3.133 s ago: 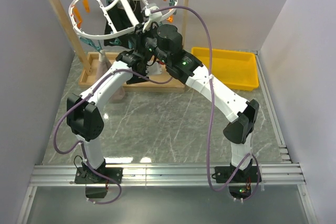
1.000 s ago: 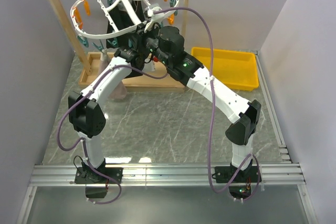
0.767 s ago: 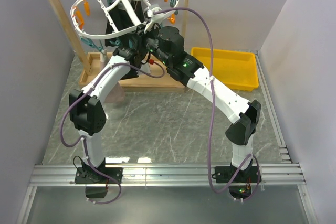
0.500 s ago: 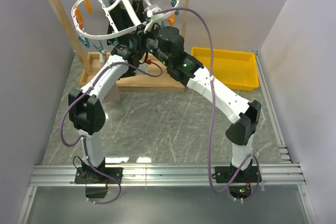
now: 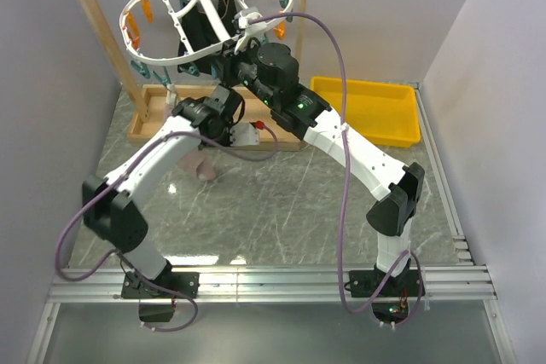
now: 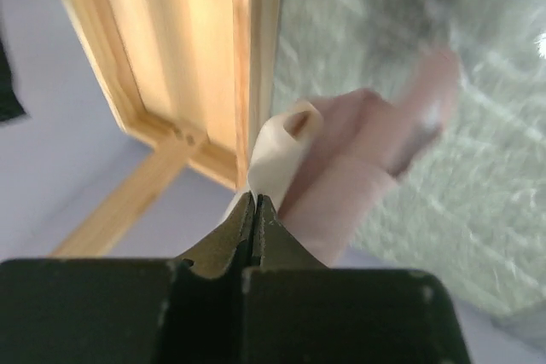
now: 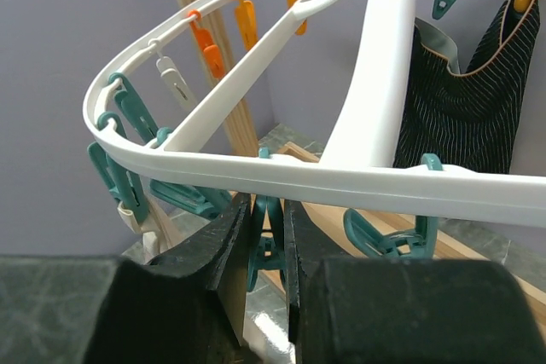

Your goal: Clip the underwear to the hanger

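Observation:
The underwear (image 6: 358, 168) is dusty pink with a beige waistband (image 6: 277, 155). My left gripper (image 6: 254, 198) is shut on that waistband, low beside the wooden rack base. In the top view the pink fabric (image 5: 205, 165) shows under the left wrist. The hanger (image 7: 341, 178) is a white ring with spokes (image 5: 209, 21) and orange and teal clothespins, hung from the rack. My right gripper (image 7: 266, 236) sits just under the ring's rim, shut on a teal clothespin (image 7: 266, 249).
A black striped garment (image 7: 469, 100) hangs clipped at the far side of the ring. The wooden frame rack (image 5: 94, 19) stands at the back left, its base (image 6: 183, 66) right beside my left gripper. A yellow tray (image 5: 375, 112) lies at the back right.
My left gripper has shut on the underwear's waistband. The left arm has moved from under the ring toward the rack base, its elbow swinging left. The right arm has stayed at the clothespin.

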Available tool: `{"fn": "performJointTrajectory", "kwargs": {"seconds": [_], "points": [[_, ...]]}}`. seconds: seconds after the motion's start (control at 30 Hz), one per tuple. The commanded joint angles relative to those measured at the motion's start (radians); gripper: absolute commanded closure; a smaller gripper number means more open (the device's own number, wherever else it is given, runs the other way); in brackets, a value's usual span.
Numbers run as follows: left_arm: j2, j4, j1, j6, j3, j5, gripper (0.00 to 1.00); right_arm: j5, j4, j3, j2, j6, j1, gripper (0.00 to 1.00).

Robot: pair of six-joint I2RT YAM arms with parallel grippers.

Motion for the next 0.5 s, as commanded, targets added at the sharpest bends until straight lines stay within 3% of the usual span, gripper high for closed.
{"fn": "performJointTrajectory", "kwargs": {"seconds": [0.0,0.13,0.17,0.27,0.47], "points": [[-0.131,0.152,0.0,0.087,-0.05,0.177,1.0,0.003,-0.022,0.046,-0.007,-0.007,0.015,1.0],[-0.237,0.294,0.002,0.113,-0.179,0.285,1.0,0.012,-0.019,0.051,-0.004,-0.007,0.01,1.0],[-0.306,0.377,0.017,0.133,-0.253,0.365,1.0,0.018,-0.019,0.051,-0.005,-0.003,0.009,1.0],[-0.379,0.467,0.025,0.152,-0.331,0.404,1.0,0.021,-0.016,0.051,-0.007,0.005,0.002,1.0],[-0.518,0.577,0.091,0.025,-0.407,0.599,1.0,0.023,-0.024,0.062,-0.002,0.022,-0.011,1.0]]}}
